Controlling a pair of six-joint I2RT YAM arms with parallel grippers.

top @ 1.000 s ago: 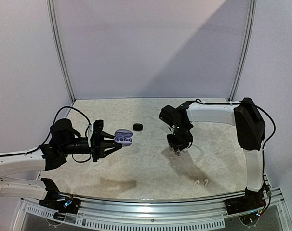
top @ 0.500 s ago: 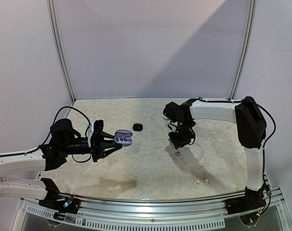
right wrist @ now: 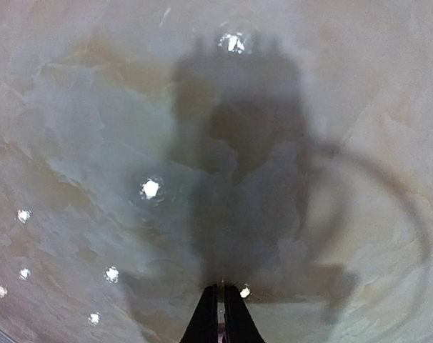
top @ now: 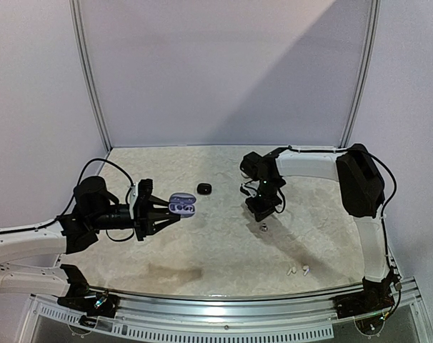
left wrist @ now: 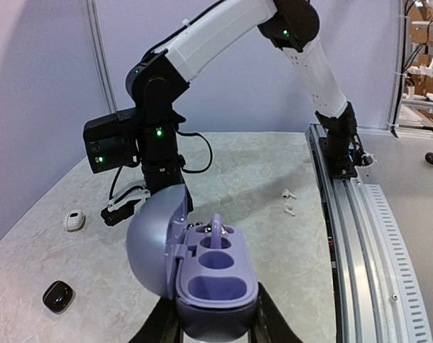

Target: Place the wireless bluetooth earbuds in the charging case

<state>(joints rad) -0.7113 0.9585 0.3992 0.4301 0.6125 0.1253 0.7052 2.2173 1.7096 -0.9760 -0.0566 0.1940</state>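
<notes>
The left gripper (top: 172, 211) is clamping a lilac charging case (top: 183, 205) between its jaws, holding it in the air above the left side of the marble table (top: 224, 250). In the left wrist view the charging case (left wrist: 216, 286) is sitting open, its domed lid (left wrist: 153, 243) standing up to the left and its two wells facing upward.

The right gripper (top: 263, 208) is hovering over the middle of the table, pointing down. In the right wrist view its fingers (right wrist: 209, 318) are pressing together with nothing visible between them.

One small dark earbud (top: 264, 228) is lying on the table just in front of the right gripper, apart from it. The white stemmed earbuds (top: 291, 271) are lying side by side near the front edge, well apart from the case. A closed black case (top: 203, 189) is resting on the table just beyond the lilac one. A small white rounded object (left wrist: 74, 220) is lying farther back; what it is cannot be told.
</notes>
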